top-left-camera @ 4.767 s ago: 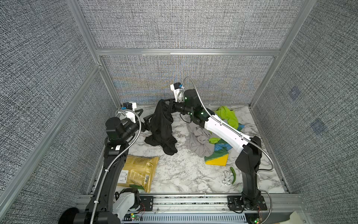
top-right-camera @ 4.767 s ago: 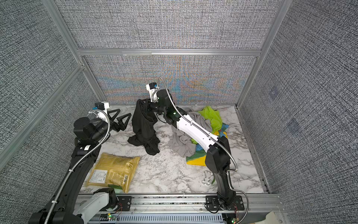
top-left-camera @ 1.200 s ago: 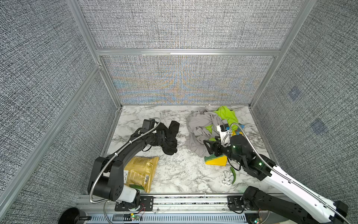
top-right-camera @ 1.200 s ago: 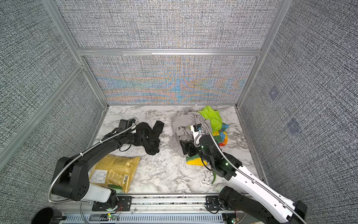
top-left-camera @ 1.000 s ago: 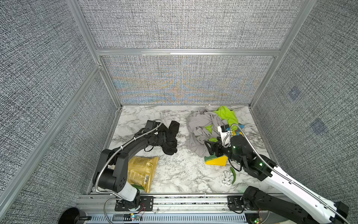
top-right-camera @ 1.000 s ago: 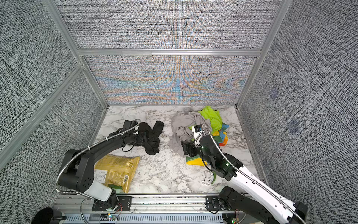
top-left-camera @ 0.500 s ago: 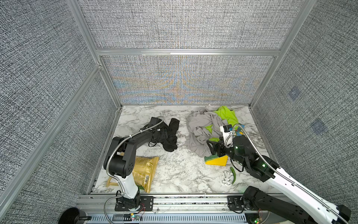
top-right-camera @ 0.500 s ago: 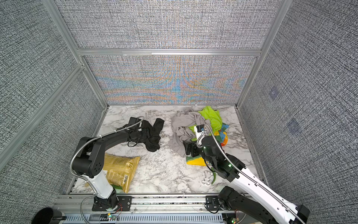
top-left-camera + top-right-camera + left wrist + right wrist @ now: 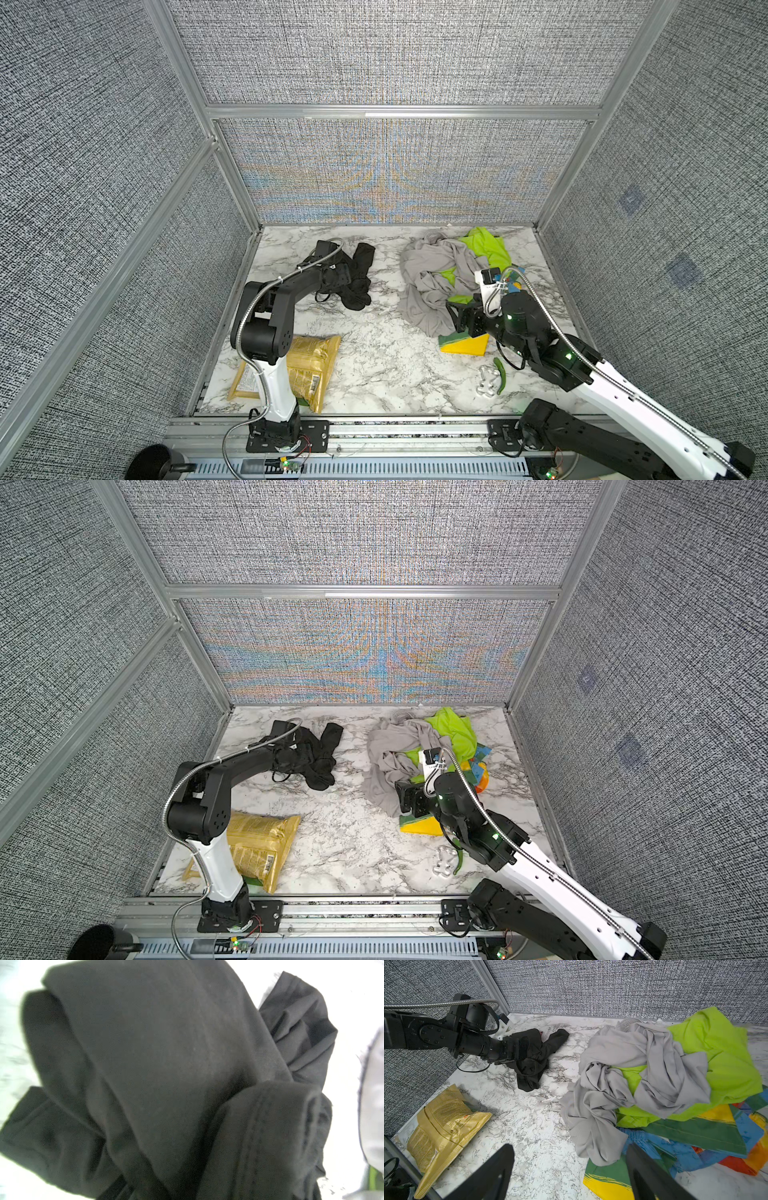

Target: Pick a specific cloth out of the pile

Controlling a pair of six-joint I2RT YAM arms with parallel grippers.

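The cloth (image 9: 358, 291) (image 9: 322, 771) is a crumpled black garment lying on the marble table at the back left, apart from the pile. My left gripper (image 9: 341, 276) (image 9: 304, 754) (image 9: 521, 1049) is low on it and mostly open among its folds. Black fabric (image 9: 166, 1064) fills the left wrist view and hides the jaws. The pile holds a light-grey cloth (image 9: 430, 274) (image 9: 643, 1068), a lime-green cloth (image 9: 486, 247) (image 9: 720, 1053) and a patterned cloth (image 9: 465, 345) (image 9: 699, 1136) at the back right. My right gripper (image 9: 457, 321) (image 9: 409, 802) (image 9: 569, 1149) hovers open at the pile's near edge, holding nothing.
A yellow-gold snack bag (image 9: 313, 368) (image 9: 259, 845) (image 9: 444, 1113) lies at the front left beside the left arm's base. A small clear piece (image 9: 487, 380) and a green strip lie at the front right. Woven grey walls with metal posts enclose the table on three sides.
The left gripper has closed a little on the black cloth, and the left arm has come down onto the cloth. The right arm has moved away to the right and its gripper has opened.
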